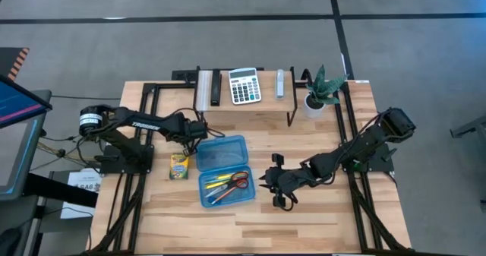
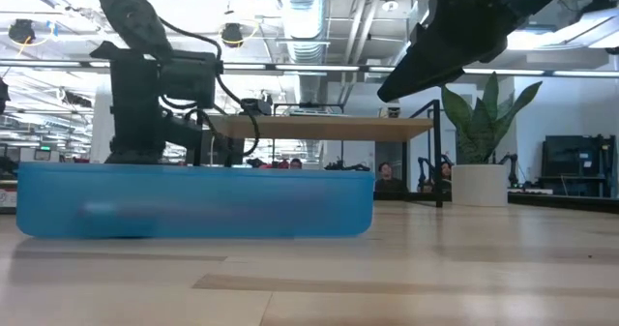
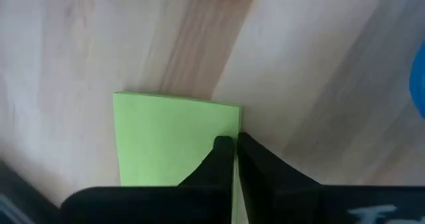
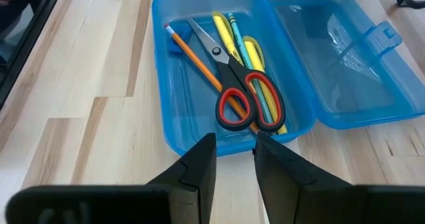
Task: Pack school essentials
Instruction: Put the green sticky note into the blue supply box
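While the open translucent blue plastic pencil case lies at the middle of the wooden table, we see the left gripper down at the table just off the case's lid half, on the left arm's side. Its fingers are pinched together just over the edge of the flat lime-green sticky-note pad, which lies flat on the wood with that edge beneath them. The tray half already carries the red-handled scissors and the yellow and orange pencils, laid lengthwise. The yellow-green crayon box sits on the table just beside the case, near the left gripper.

We judge the coming move turns on one thing: the tray lies beyond the lid from the pad, towards the front edge, so the pad must be lifted and carried over.

The right gripper hovers by the tray's near end, fingers partly apart and empty, pointing along the scissors' length.
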{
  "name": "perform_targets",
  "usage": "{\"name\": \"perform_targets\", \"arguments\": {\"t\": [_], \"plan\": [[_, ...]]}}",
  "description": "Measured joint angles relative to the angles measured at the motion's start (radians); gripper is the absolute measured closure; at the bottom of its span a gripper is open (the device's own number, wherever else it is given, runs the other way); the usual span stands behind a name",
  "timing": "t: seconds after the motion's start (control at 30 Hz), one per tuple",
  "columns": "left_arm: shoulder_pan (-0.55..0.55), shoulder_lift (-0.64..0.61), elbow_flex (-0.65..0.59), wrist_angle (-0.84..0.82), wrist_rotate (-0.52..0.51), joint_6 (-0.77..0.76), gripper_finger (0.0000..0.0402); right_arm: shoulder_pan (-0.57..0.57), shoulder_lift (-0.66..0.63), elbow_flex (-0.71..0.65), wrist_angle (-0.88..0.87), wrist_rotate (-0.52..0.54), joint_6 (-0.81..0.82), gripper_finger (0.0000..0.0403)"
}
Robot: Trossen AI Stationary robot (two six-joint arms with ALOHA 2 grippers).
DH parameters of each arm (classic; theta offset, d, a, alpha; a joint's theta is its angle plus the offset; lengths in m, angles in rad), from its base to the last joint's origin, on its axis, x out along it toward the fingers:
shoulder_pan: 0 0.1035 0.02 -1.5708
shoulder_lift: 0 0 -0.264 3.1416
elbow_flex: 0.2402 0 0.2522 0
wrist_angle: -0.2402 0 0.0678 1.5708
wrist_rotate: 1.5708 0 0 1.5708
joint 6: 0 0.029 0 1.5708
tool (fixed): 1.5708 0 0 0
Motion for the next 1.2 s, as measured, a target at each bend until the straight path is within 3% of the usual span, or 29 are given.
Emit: {"name": "perform_targets", "arguments": {"t": [0.1, 0.53, 0.73, 1.03, 1.2], "plan": [[-0.052, -0.036, 0.016, -0.095, -0.018, -0.04, 0.0401, -0.003, 0.0, 0.0, 0.002, 0.001, 0.0, 0.0281], [-0.26, -0.223, 0.166, -0.231, -0.073, -0.196, 0.0401, -0.002, 0.0, 0.0, 0.002, 0.002, 0.0, 0.0282], [-0.288, -0.311, 0.172, -0.242, -0.097, -0.257, 0.0396, 0.001, 0.0, 0.0, 0.002, 0.002, 0.001, 0.0282], [-0.236, -0.582, -0.08, -0.023, -0.065, -0.261, 0.0296, 0.012, 0.0, 0.0, -0.002, 0.002, 0.0, 0.0282], [-0.182, -0.581, -0.145, -0.015, -0.036, -0.303, 0.0243, 0.002, 0.0, 0.0, 0.006, 0.003, -0.005, 0.0281]]}}
